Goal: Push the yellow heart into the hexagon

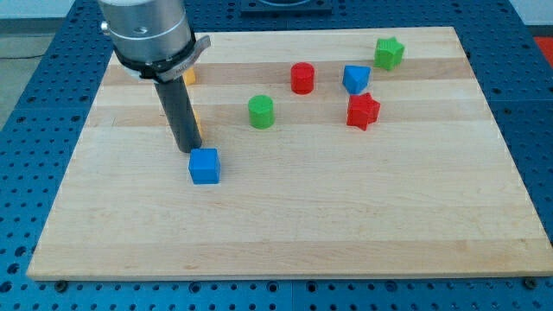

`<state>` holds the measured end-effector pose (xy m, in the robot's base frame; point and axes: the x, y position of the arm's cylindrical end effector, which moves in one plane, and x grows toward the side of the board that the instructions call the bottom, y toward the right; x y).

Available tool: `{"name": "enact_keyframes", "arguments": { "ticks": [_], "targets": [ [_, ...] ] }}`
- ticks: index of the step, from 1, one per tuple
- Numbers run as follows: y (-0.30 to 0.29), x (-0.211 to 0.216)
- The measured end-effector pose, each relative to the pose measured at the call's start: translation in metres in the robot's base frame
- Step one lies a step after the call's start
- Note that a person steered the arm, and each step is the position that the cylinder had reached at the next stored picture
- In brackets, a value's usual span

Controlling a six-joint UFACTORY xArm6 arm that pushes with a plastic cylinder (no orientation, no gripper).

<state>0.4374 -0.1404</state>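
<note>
— Just beyond my tip, toward the view's top, you can see a yellow sliver poking out from the right of the rod. A second yellow sliver shows farther past it, near the arm's collar. One of them is probably the heart and the other may be the hexagon, but the rod hides too much of both for you to tell which.

— And the hand: open, closed, holding anything?

— You have no hand on this rig. It ends in a bare rod that grips nothing and only rests low on the bench. On the near side of my tip, toward the view's bottom and a touch right, the blue cube sits just beside it, perhaps touching.

— How should the push go, then?

— You should first draw my tip clear so both yellow pieces show. Then come round to the far side of the heart from the hexagon. Push slowly through its middle along the line joining the two. An off-centre push would likely spin it aside. Keep away from the blue cube, and from the green cylinder out to the tip's right.

— Which way does the heart point, and where is its long axis?

— You cannot read either from this view, because only an edge shows. Settle that before you commit to a push.
</note>
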Motion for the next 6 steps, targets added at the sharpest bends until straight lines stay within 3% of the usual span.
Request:
{"name": "enact_keyframes", "arguments": {
  "ticks": [3, 6],
  "targets": [
    [-0.013, -0.058],
    [-0.005, -0.09]
  ]
}}
